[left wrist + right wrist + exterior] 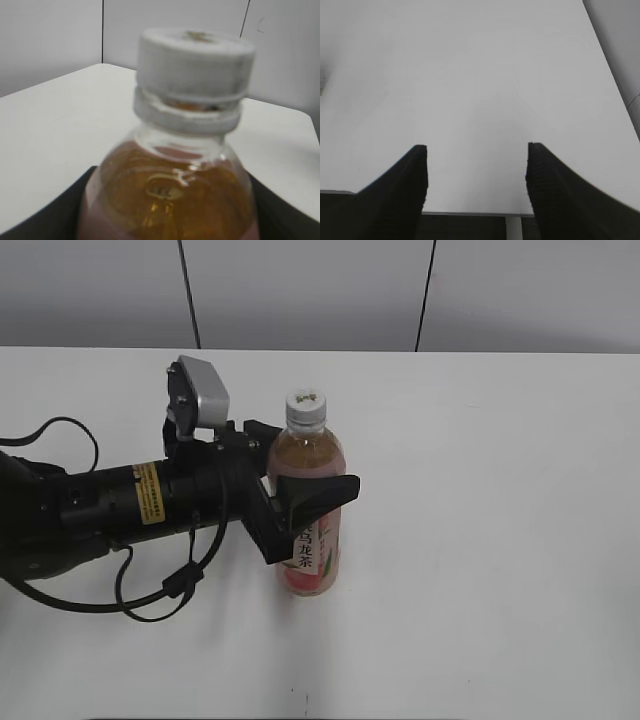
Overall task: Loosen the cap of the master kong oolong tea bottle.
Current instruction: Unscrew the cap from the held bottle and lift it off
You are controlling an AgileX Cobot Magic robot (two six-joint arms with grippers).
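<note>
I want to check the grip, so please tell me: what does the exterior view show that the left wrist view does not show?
Only the exterior view shows the front part of the left arm, the left gripper closed around the bottle's body, the pink label and the bottle standing upright on the table. Only the left wrist view shows the ring under the cap close up, though blurred. Both show the master kong oolong tea bottle with amber tea and its white cap on.
</note>
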